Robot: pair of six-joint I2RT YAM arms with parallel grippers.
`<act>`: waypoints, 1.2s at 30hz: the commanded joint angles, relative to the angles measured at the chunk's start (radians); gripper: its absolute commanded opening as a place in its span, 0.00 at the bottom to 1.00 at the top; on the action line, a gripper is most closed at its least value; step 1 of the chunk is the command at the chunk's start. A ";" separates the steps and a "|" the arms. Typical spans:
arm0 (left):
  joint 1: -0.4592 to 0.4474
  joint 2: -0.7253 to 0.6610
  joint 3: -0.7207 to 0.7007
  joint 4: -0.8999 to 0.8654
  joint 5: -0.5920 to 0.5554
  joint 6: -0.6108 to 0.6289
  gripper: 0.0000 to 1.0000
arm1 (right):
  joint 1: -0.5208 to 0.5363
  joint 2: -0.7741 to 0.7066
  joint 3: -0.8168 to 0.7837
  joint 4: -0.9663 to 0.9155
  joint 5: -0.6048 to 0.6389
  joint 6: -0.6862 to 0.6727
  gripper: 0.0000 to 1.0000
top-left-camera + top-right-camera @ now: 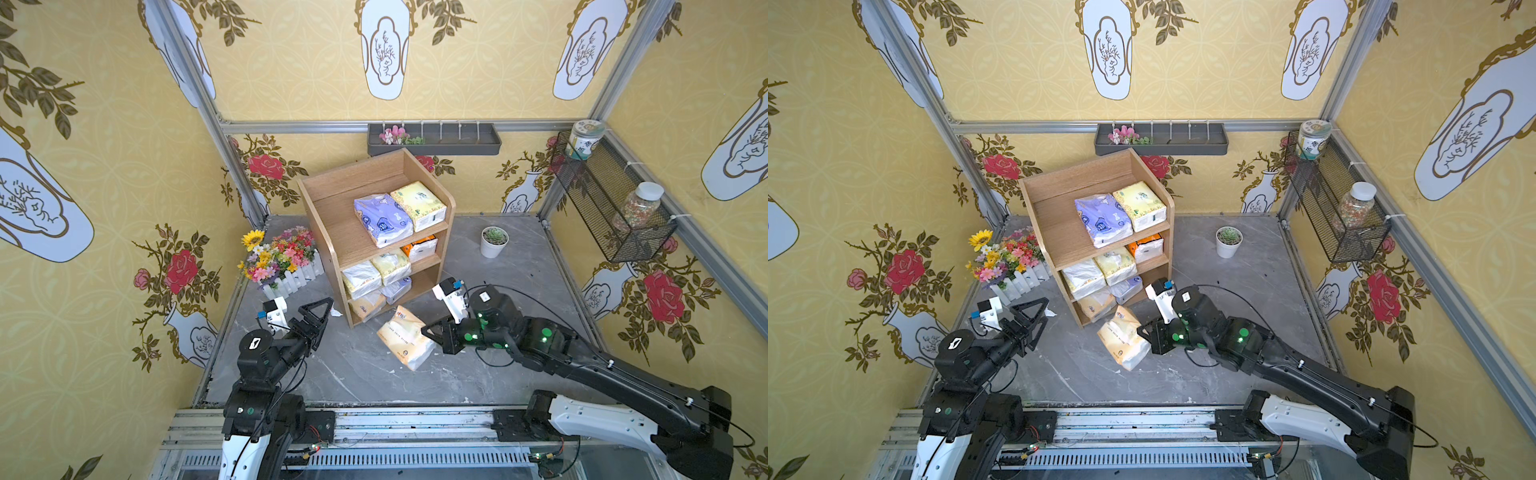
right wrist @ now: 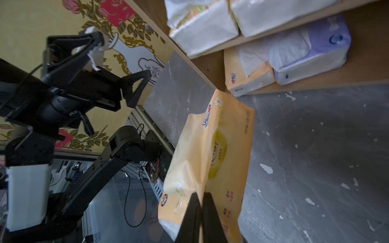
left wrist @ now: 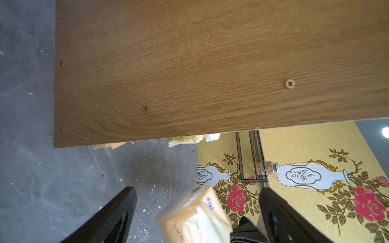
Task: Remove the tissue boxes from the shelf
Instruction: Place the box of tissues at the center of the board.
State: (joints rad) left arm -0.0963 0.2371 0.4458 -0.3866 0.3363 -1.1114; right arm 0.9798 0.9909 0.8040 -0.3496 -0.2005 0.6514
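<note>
The right fingers pinch the tan tissue pack by its wrapper beside the shelf; the left fingers stand spread. Likely light, soft and slippery, it is best held at a fold.

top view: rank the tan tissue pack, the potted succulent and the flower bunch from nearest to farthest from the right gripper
1. tan tissue pack: pinched in the right gripper, just in front of the shelf.
2. potted succulent: on the floor, right of the shelf.
3. flower bunch: on the floor, left of the shelf.
</note>
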 commanded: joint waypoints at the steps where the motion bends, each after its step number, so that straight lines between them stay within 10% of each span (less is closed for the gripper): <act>1: -0.002 0.009 -0.052 -0.045 0.017 -0.050 0.96 | 0.039 0.039 -0.090 0.250 0.134 0.130 0.00; 13: -0.174 0.004 -0.235 -0.044 -0.098 -0.142 0.96 | 0.070 0.219 -0.361 0.563 0.188 0.289 0.00; 22: -0.669 0.276 -0.274 0.161 -0.424 -0.304 0.96 | 0.045 0.149 -0.298 0.195 0.199 0.172 0.67; 36: -1.026 0.620 -0.211 0.372 -0.662 -0.461 0.63 | -0.259 0.195 -0.188 0.172 -0.201 0.069 0.60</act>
State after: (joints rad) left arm -1.1072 0.8234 0.2176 -0.0837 -0.2718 -1.5528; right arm 0.7361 1.1549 0.6178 -0.2310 -0.2951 0.7059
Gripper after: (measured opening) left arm 0.643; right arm 0.607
